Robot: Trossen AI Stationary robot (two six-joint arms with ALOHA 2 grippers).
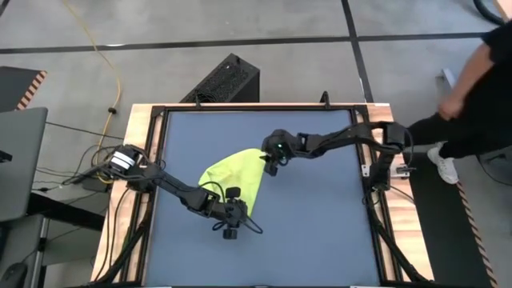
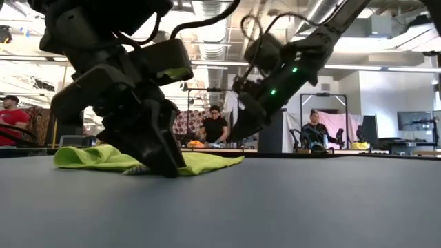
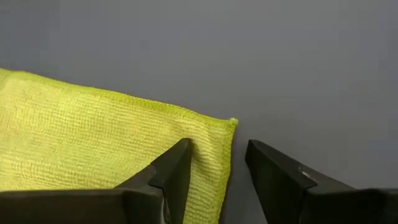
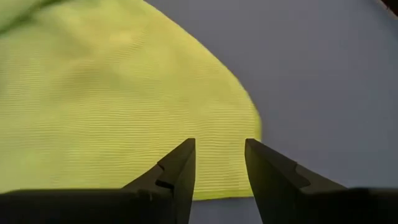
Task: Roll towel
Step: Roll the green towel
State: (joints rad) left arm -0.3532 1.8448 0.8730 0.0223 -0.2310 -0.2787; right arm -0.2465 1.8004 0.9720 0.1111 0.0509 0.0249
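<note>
The lime-green towel (image 1: 231,177) is lying loosely folded near the middle of the dark blue-grey mat (image 1: 320,232), and both arms are working at its edges. The left gripper (image 3: 217,165) is sitting low at the towel's near corner with its fingers spread, one finger (image 3: 174,171) over the cloth and the other over bare mat. The right gripper (image 4: 221,165) is hovering over the far corner, its fingers parted and holding nothing, while a person (image 1: 472,96) is standing beside the table's right end.
</note>
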